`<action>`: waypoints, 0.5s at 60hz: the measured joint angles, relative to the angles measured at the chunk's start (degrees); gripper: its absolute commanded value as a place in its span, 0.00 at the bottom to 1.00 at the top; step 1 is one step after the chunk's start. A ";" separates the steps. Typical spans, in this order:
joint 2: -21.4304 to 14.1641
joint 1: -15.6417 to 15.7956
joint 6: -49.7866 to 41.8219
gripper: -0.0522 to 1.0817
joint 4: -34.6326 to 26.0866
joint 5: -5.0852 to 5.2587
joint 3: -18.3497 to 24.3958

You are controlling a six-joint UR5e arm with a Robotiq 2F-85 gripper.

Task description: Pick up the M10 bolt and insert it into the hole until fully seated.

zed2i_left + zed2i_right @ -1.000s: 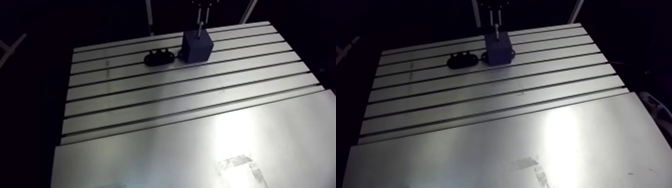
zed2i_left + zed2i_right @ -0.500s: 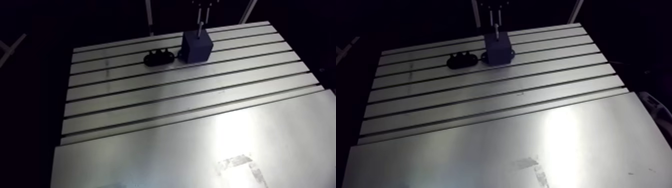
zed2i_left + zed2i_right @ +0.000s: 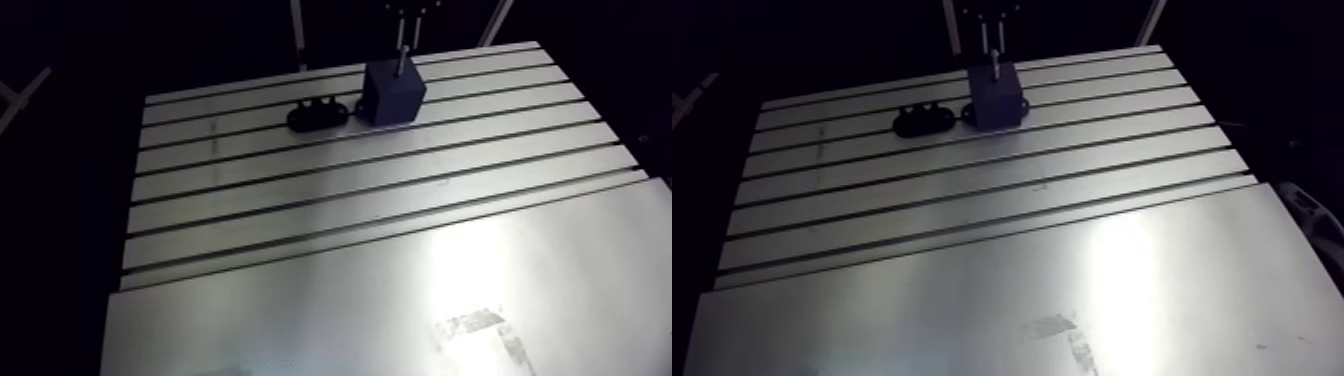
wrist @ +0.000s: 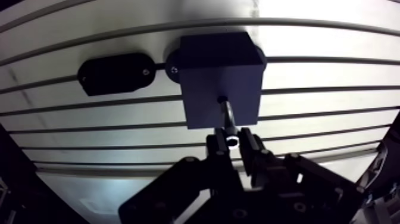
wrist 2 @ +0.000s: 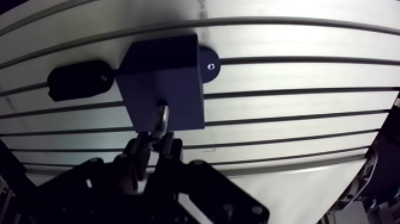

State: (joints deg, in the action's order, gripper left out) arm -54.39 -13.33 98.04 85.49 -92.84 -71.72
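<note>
The block (image 3: 393, 93) and black holder (image 3: 318, 115) stand just beside each other; the table (image 3: 350, 200) nearer lies open.

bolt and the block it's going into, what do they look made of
The bolt looks bare metal: shiny grey shank catching light. The block is matte dark blue-grey with no glare, probably plastic, though painted metal cannot be ruled out.

The slotted aluminium table (image 3: 380, 180) ran its grooves crosswise, and a smooth ungrooved sheet (image 3: 300, 320) made up its six o'clock part. A dark block (image 3: 393, 95) stood on the grooved part toward twelve o'clock, near the far edge. A flat dark oval piece (image 3: 318, 115) lay just beside the block, at its nine o'clock.
</note>
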 measured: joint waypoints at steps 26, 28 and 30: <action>0.13 -0.03 0.00 1.00 0.04 -0.15 -0.19; 0.14 -0.03 0.00 1.00 0.06 -0.14 -0.21; 0.15 -0.02 0.00 1.00 0.07 -0.13 -0.22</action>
State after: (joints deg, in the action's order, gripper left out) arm -54.24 -13.35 98.04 85.56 -92.97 -71.93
